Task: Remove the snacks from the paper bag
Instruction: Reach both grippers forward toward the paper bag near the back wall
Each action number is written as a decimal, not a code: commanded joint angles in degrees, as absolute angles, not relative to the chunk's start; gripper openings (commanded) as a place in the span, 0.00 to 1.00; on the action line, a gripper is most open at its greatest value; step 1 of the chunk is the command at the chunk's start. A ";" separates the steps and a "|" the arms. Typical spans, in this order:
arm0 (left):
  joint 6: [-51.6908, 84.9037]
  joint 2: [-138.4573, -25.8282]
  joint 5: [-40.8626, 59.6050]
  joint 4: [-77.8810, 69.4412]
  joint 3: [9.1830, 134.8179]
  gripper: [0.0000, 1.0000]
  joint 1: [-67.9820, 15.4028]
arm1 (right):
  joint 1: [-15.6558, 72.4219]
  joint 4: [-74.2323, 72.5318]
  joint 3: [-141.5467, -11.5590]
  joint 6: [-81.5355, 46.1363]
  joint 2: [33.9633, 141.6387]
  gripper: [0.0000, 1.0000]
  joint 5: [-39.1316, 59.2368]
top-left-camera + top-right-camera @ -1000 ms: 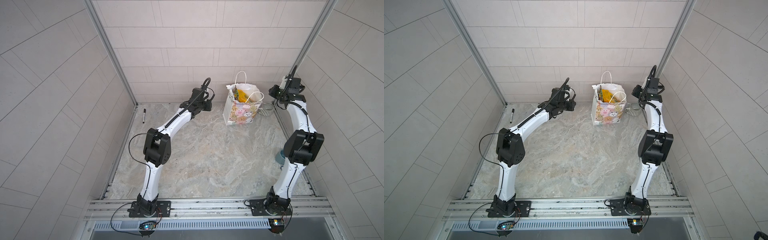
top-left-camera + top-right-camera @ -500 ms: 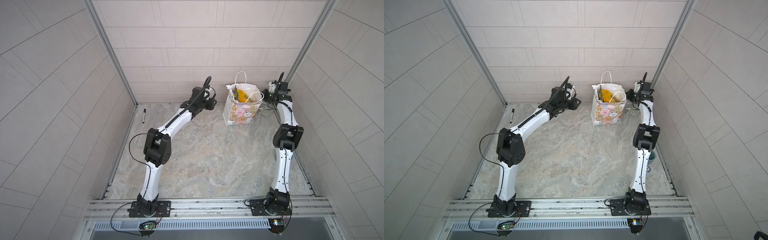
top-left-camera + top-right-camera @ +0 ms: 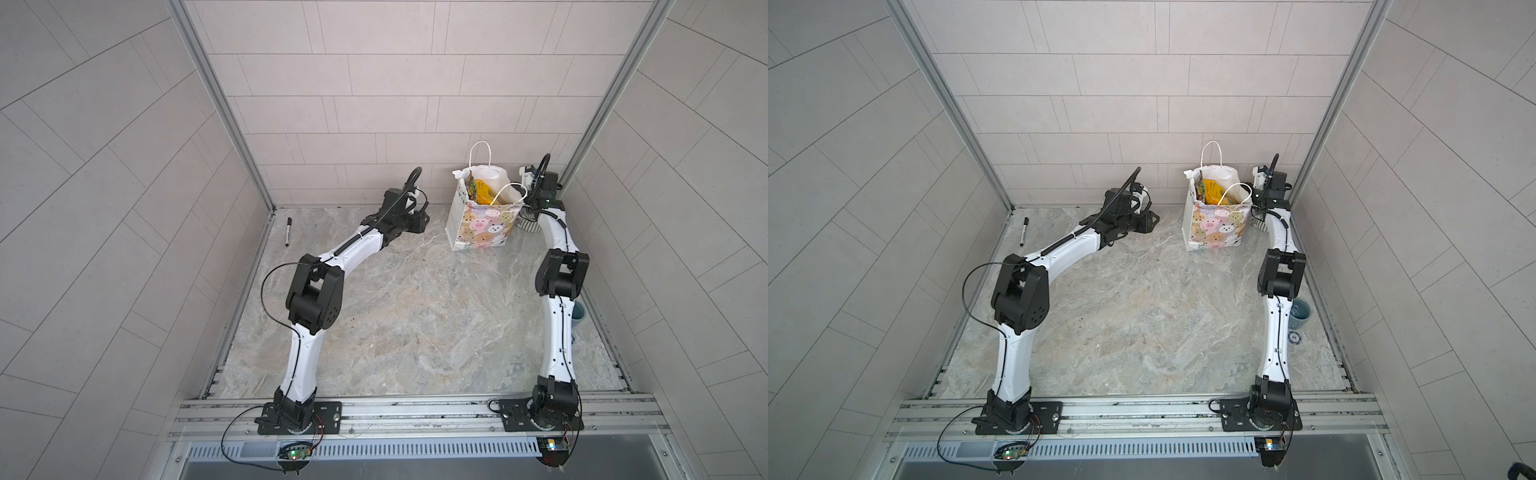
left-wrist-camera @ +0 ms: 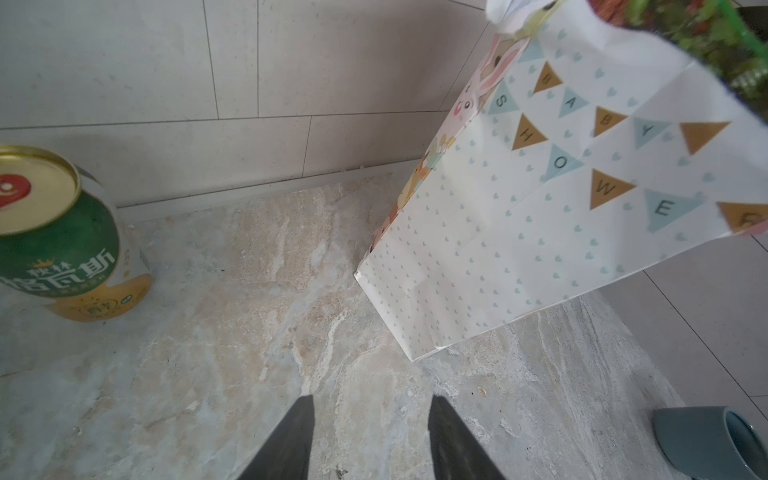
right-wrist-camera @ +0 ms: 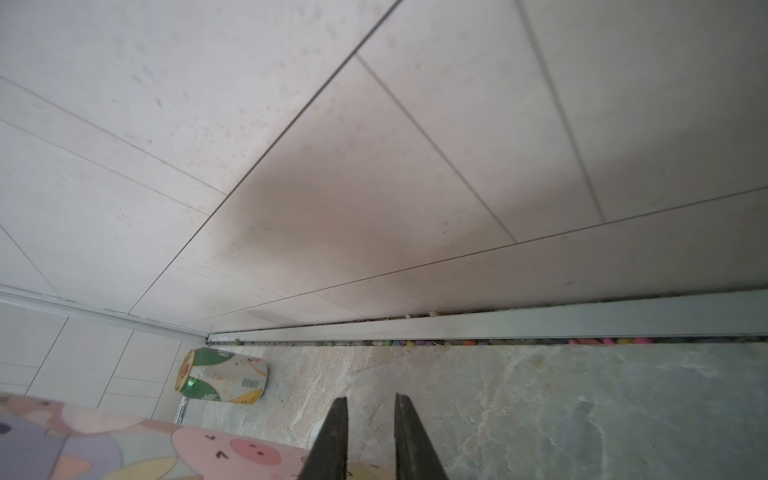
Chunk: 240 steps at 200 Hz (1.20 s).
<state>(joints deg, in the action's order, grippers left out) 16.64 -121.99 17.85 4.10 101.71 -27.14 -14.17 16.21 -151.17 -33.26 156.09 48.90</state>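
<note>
White paper bag (image 3: 482,226) upright with snacks (image 3: 484,192) inside, right fingers (image 5: 332,440) narrowly parted and empty, now drawn in close beside it, left fingers (image 4: 291,444) released, empty, left of it.

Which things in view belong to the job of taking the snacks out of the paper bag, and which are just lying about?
Belong to the job:
- paper bag
- snacks showing in its open top

Just lying about:
- drink can
- marker pen
- blue-grey cup
- striped mug, partly hidden behind the right arm
</note>
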 commanded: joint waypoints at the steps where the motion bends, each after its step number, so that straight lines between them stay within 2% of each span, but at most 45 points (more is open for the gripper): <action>1: 18.94 -117.48 16.79 -0.08 98.73 0.52 -24.95 | -12.08 13.38 -151.72 -32.26 156.41 0.20 52.85; 21: 18.63 -116.09 16.29 -0.42 96.15 0.55 -23.62 | -10.86 13.40 -150.08 -30.68 155.48 0.20 53.34; 89: 17.63 -109.79 13.64 -2.52 86.03 0.55 -20.01 | -6.81 13.45 -141.65 -24.50 150.67 0.18 55.00; 163: 16.02 -101.41 9.50 -4.17 75.57 0.56 -18.33 | -2.36 12.55 -116.92 -14.01 135.18 0.18 51.50; 205: 19.50 -90.78 5.17 -5.89 64.38 0.56 -17.99 | 1.30 2.99 -98.84 -17.92 125.23 0.17 48.54; 240: 26.19 -76.56 0.03 -11.86 47.80 0.56 -18.85 | 4.65 -9.54 -84.25 -30.27 118.16 0.16 43.26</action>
<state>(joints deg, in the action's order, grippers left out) 21.19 -84.79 5.17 -7.40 56.49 -18.37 1.78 -2.04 -92.42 -21.56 122.50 46.70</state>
